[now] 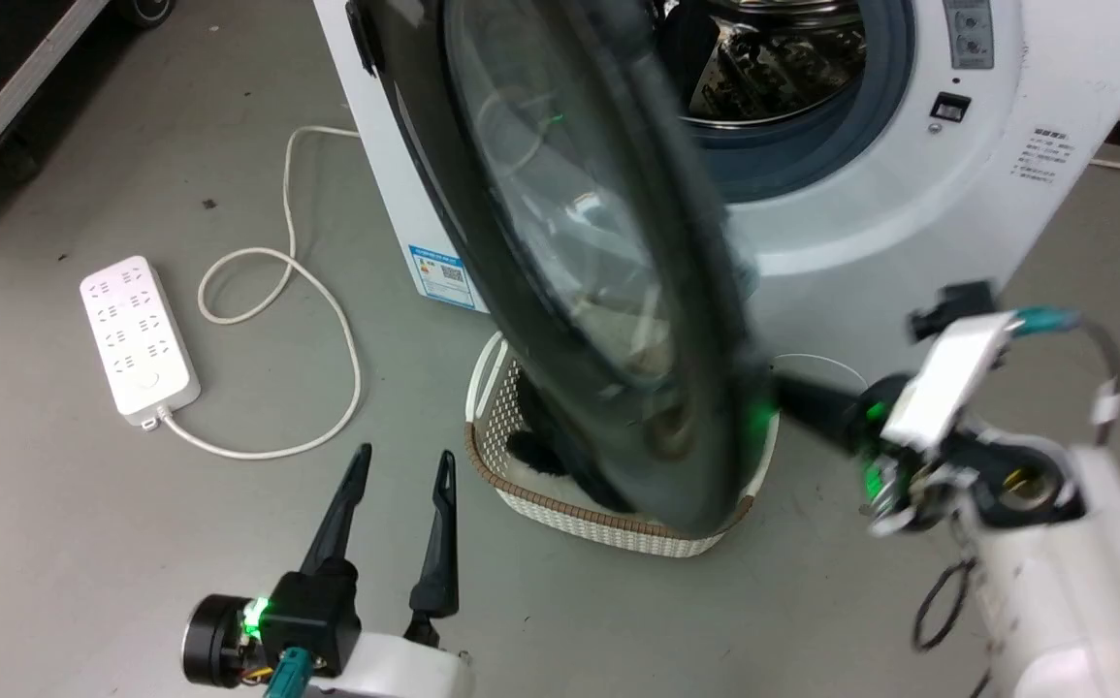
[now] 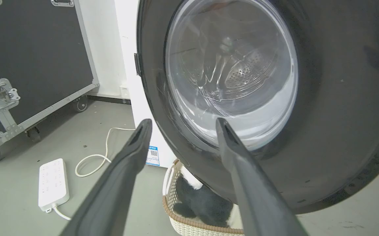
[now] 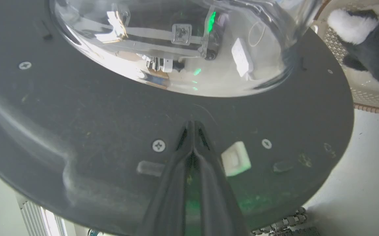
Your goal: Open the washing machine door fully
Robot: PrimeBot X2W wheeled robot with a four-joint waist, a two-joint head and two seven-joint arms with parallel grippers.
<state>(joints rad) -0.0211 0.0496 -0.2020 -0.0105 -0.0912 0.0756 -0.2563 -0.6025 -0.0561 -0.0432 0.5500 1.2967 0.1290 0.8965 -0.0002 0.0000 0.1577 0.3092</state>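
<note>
The glossy black round door [image 1: 540,194] with bulging clear glass stands ajar. The right tool [image 3: 191,124], fingers pinched together, tips against its matte inner face. The left tool [image 1: 402,456] is spread and empty.

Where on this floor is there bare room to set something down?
Bare floor lies between the power strip and the left gripper; more lies between the basket and the right arm. Crowded: the cord loops beside the strip, and the basket sits under the washing machine door.
</note>
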